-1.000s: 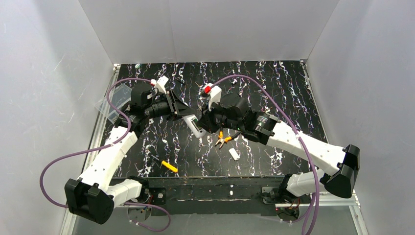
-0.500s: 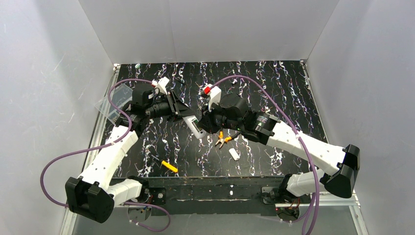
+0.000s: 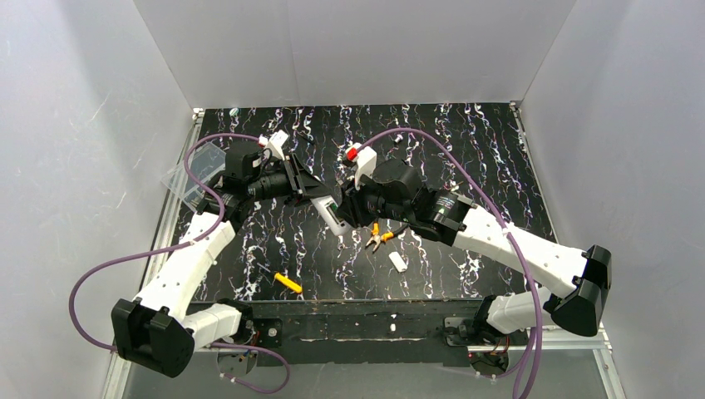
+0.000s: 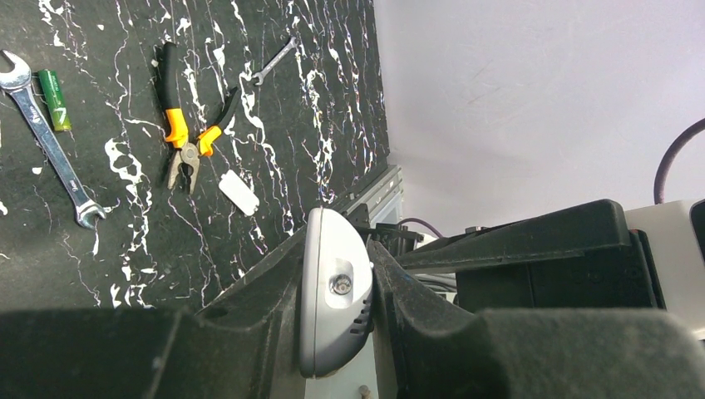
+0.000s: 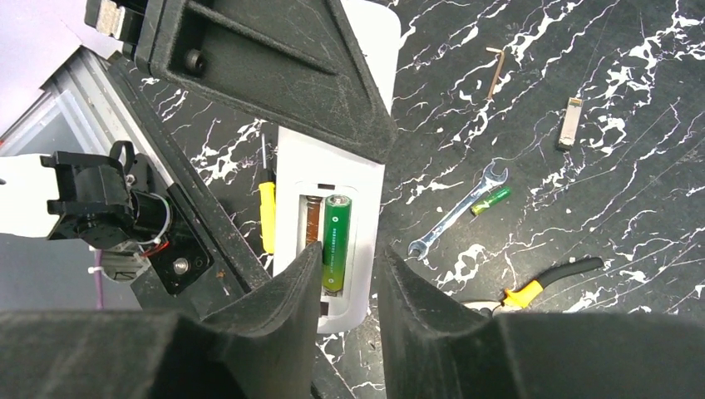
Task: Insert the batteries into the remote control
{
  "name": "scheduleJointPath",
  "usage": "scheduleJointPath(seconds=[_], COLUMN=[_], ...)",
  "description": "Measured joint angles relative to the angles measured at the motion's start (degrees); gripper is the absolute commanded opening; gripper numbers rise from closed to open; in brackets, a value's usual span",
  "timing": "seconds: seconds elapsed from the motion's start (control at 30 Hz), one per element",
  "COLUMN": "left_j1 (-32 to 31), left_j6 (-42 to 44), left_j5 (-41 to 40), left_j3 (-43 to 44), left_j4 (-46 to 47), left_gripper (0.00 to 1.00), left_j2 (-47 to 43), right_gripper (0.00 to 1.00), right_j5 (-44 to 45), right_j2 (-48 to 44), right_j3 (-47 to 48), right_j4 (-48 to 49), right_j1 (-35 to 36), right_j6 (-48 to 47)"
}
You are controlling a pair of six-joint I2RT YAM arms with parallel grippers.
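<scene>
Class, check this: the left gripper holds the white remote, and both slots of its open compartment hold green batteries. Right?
Not quite: only one slot is filled. The right wrist view shows one green battery seated in the remote control, the slot beside it bare, and the other battery lying on the table. The left gripper does hold the remote.

- A lab test cell around me: white panels left, right and far.
- Black marbled table edged with aluminium rail.
</scene>
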Motion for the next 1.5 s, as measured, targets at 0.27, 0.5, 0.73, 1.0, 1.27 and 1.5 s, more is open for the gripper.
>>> scheduleJointPath(seconds=[0.27,0.5,0.73,1.0,1.27,1.5], left_j1=[0.00,0.00,0.00,-0.13,-2.05,-3.10], left_j6=[0.00,0.00,-0.44,-2.38,-3.85,-3.85], left_j5=[0.39,0.70,1.49,4.72,8.41,9.70], left_j3=[0.00,0.00,0.00,0.00,0.02,0.02], left_j4=[0.00,0.00,0.07,2.14,4.28,4.28], left_gripper=[0.00,0.00,0.00,0.00,0.00,0.00], left_j2=[0.11,0.13,0.61,1.01,1.88,1.90], right_gripper=[0.53,0.56,0.55,0.52,0.52,0.49], right_j5=[0.96,0.17,-4.22,-27.06,-54.93,-68.70], right_j2=[-0.09,-2.71,-6.62,-10.54,-6.86,-3.72], right_j3=[0.00,-0.02,-0.02,-5.68,-6.54,-6.34], right_j4=[-0.37,0.57,4.11,10.19,14.53,18.73], right_j1=[0.00,0.00,-0.70,-13.40,-21.84,-21.77], right_j6=[-0.46,-0.63,-5.95,-19.15,-29.42,-32.65])
